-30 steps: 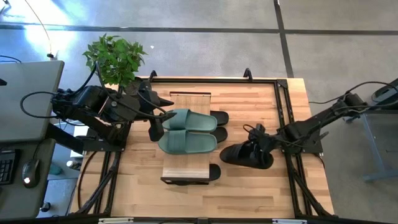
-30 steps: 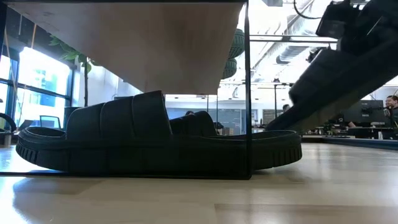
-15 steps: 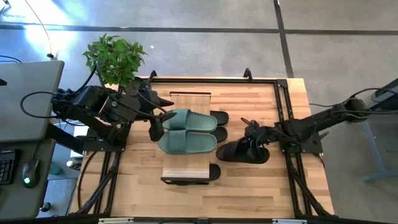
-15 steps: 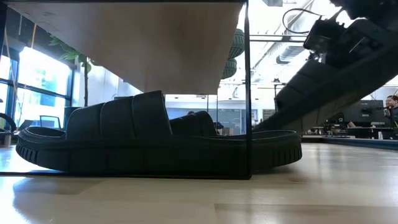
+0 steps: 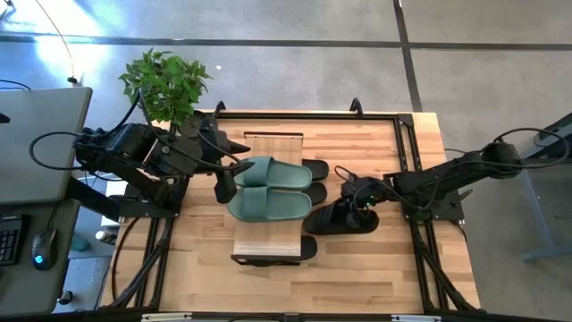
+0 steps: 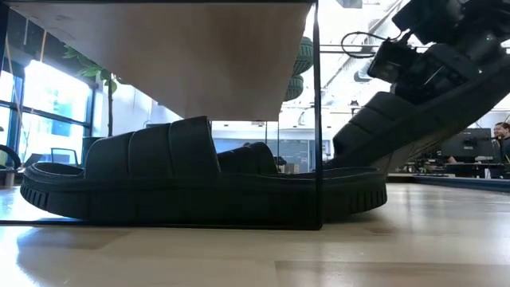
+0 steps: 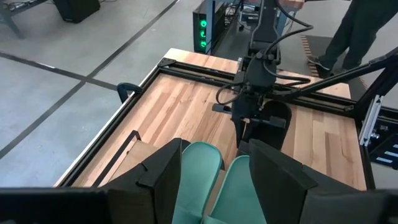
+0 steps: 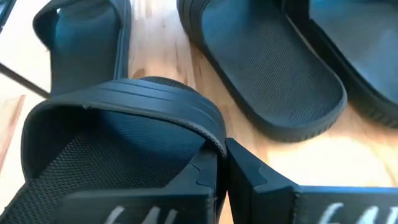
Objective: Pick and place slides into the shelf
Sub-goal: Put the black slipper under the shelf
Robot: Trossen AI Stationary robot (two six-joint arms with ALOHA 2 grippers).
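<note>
Slides were the whole job, and I had one black slide (image 5: 338,218) pinched in the right hand (image 5: 360,202), fingers clamped on its strap, as the right wrist view showed with the strap edge caught between the two dark tips. I held it by the strap because that is the only part a narrow two-finger hand can close around. In the low view the slide (image 6: 398,119) hung tilted, toe down and heel up, its toe just at the open side of the shelf (image 5: 268,143); I judged that slope suited feeding it under the plank beside the black slides already lying there.

Three black heels poked out from under the shelf on the right arm's side in the high view: two side by side (image 5: 315,170) and one apart, nearer the bench's front edge (image 5: 308,248). That left a gap between them, which I took as the slot I was aiming for. The sage green pair (image 5: 273,188) sat on top of the plank, heels toward the right arm.

My left hand (image 7: 214,177) waited over the green pair's toe ends with its fingers spread and nothing between them, clear of the right arm. A potted plant (image 5: 165,82) stood at the bench (image 5: 375,268) corner, away from the work.
</note>
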